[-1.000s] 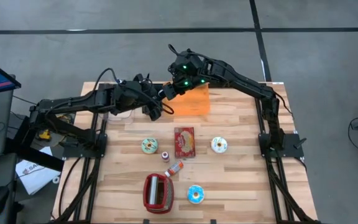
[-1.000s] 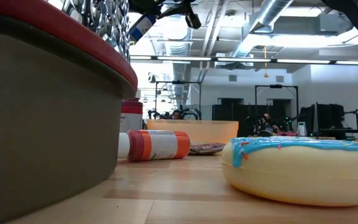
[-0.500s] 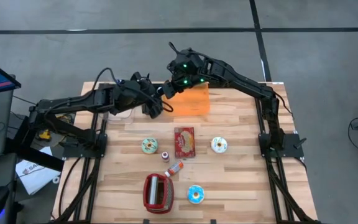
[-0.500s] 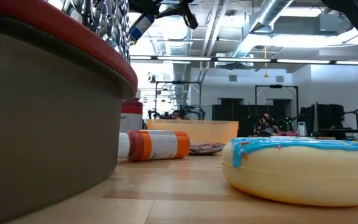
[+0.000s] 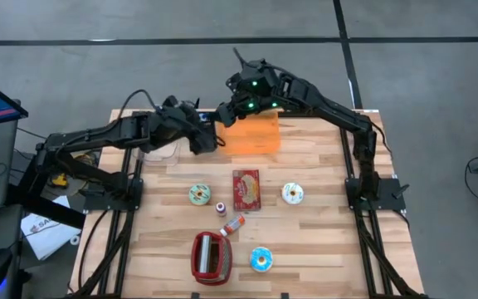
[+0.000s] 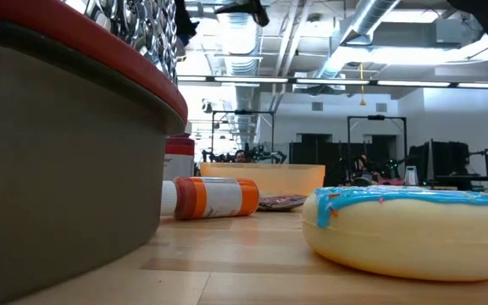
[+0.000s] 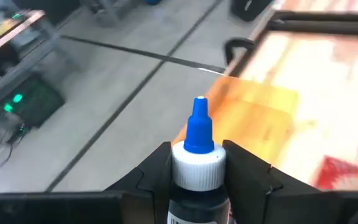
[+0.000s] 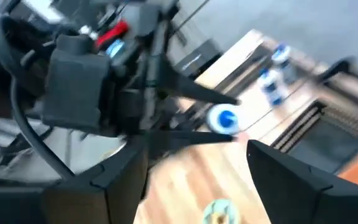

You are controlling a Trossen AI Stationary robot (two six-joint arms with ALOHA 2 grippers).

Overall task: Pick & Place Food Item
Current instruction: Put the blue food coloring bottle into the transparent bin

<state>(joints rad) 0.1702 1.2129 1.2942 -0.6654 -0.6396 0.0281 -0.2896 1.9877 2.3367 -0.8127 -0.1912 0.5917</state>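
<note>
The right gripper shows its 2 dark fingers spread wide, with nothing between them. Past them the left gripper faces this way, its 2 thin dark fingers clamped on a bottle seen cap-on: a white cap with a blue tip. Behind it sits the other arm's blocky black wrist, with a black cable looping off it and a red mark on top. The wooden table lies below, blurred. A small round greenish thing rests on it. 2 blue-and-white blurs lie near the table's edge.
</note>
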